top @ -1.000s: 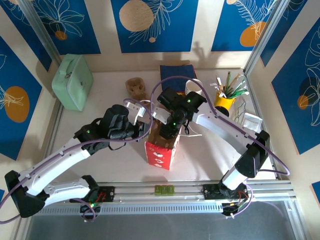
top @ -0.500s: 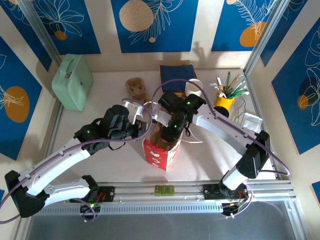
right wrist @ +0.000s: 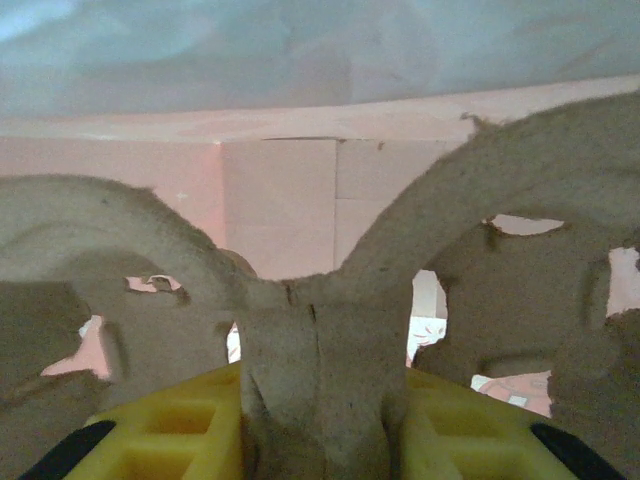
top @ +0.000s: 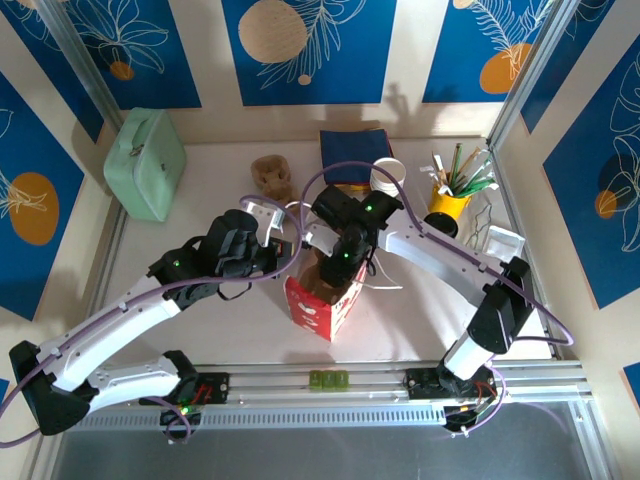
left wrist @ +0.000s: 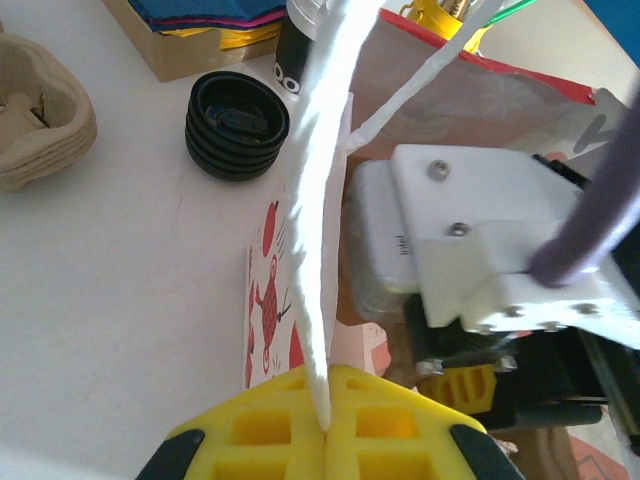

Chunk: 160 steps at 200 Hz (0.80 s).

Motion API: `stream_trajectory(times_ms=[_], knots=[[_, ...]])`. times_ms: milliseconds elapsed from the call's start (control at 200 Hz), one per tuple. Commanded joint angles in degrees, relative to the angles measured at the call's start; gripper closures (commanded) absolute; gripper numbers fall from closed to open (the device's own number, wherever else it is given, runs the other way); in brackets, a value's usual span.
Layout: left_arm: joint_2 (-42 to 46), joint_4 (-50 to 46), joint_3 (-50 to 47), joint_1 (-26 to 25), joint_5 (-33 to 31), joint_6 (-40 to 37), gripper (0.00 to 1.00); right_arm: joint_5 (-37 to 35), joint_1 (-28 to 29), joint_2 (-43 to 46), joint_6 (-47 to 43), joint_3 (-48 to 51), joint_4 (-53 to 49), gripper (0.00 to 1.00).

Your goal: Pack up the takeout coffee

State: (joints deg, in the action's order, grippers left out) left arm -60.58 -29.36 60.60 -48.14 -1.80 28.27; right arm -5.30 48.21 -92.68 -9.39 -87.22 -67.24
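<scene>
A red-and-white paper bag (top: pixel 318 308) stands open at the table's middle. My left gripper (left wrist: pixel 328 425) is shut on the bag's white paper handle (left wrist: pixel 315 200) and holds it up at the bag's left side (top: pixel 287 260). My right gripper (right wrist: pixel 320 400) is part open around the centre ridge of a brown pulp cup carrier (right wrist: pixel 480 260), down inside the bag (top: pixel 336 268). The carrier's holes are empty. A small dark round thing (top: pixel 443 224) in front of the yellow cup may be the takeout coffee; it is too small to tell.
A stack of black lids (left wrist: pixel 237 122) sits by a dark cup (left wrist: pixel 292 62) and a box of napkins (top: pixel 352 148). A second pulp carrier (top: pixel 270 175), a white-rimmed cup (top: pixel 385 177), a yellow cup of sticks (top: pixel 450 200) and a mint case (top: pixel 145 160) line the back.
My left gripper has closed fully on the bag's handle. My right arm has shifted a little left and sunk deeper into the bag with the carrier.
</scene>
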Motion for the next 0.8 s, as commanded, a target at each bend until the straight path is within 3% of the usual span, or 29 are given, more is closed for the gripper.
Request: stream_trajectory(times_ms=[0,795], knots=[[0.3,1.3,1.9,0.0,-1.3,0.9,0.98,0.1,0.6,-1.4,1.6,1.0,-1.1,0.67],[1.1,3.1,0.4,-0.1,-1.0,2.5,0.98,-0.3,1.2,-4.5,4.0,3.3,0.4,0.67]])
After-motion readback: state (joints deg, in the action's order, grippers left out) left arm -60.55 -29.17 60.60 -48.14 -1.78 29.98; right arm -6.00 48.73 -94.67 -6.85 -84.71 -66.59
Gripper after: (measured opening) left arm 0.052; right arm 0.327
